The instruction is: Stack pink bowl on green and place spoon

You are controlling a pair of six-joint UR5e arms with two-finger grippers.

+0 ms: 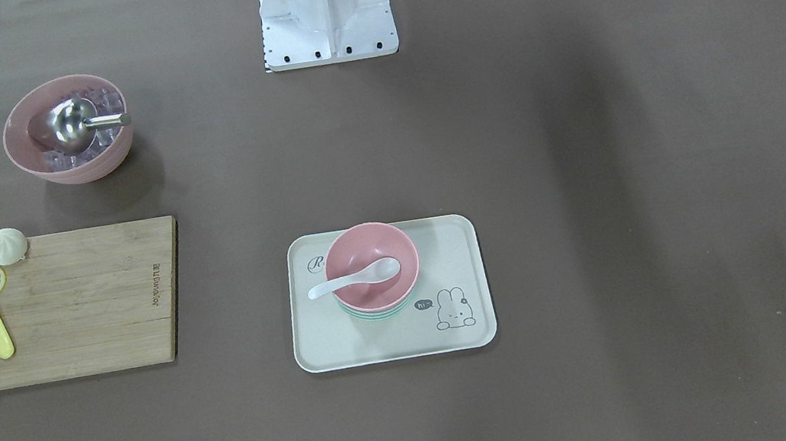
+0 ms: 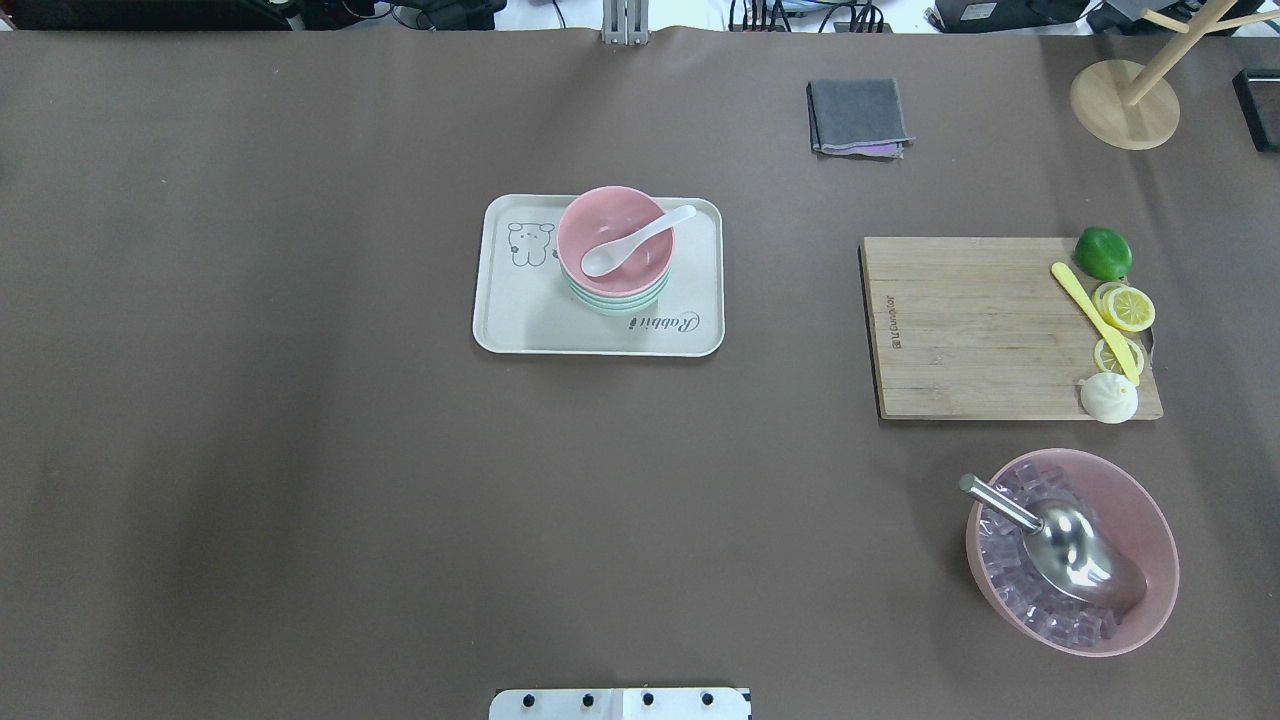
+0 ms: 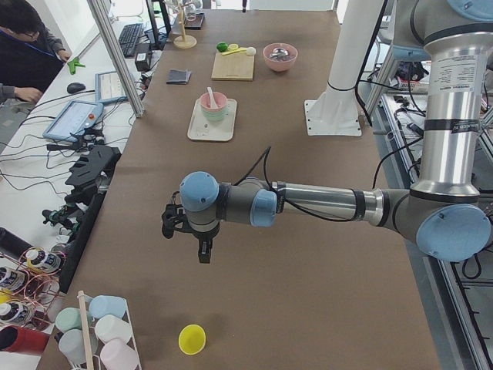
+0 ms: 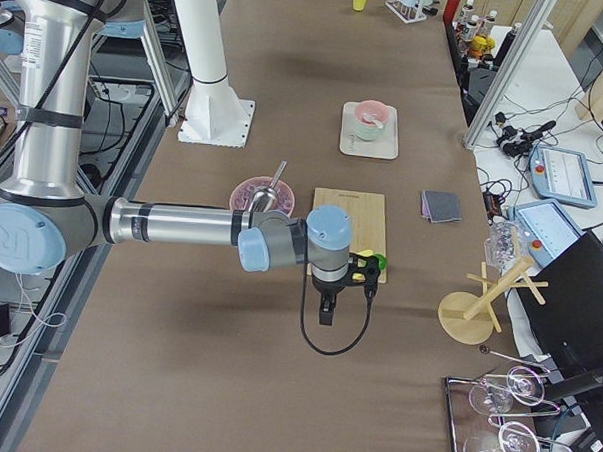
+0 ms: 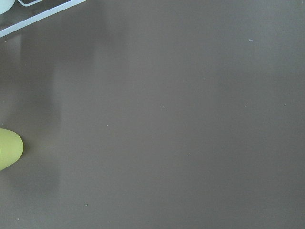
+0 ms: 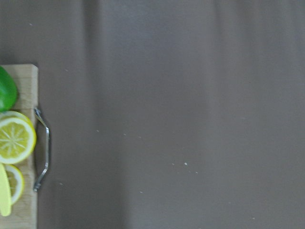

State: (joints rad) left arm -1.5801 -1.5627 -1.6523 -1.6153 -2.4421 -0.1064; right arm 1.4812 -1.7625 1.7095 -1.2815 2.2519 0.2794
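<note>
The small pink bowl (image 1: 361,253) (image 2: 612,222) sits nested on the mint-green bowl (image 1: 375,314) (image 2: 612,304), both on a cream tray (image 1: 394,339) (image 2: 600,335). The white spoon (image 1: 355,279) (image 2: 636,243) lies in the pink bowl, its handle over the rim. Both arms hang far from the tray. The left gripper (image 3: 203,251) shows only in the exterior left view, above bare table; I cannot tell its state. The right gripper (image 4: 325,311) shows only in the exterior right view, beside the cutting board; its state cannot be told either.
A wooden cutting board (image 2: 980,330) carries a yellow knife (image 2: 1092,318), lemon slices, a lime and a white bun. A larger pink bowl (image 2: 1075,550) holds ice cubes and a steel scoop. A grey cloth (image 2: 858,117) lies further off. A yellow cup (image 3: 192,339) stands near the left arm.
</note>
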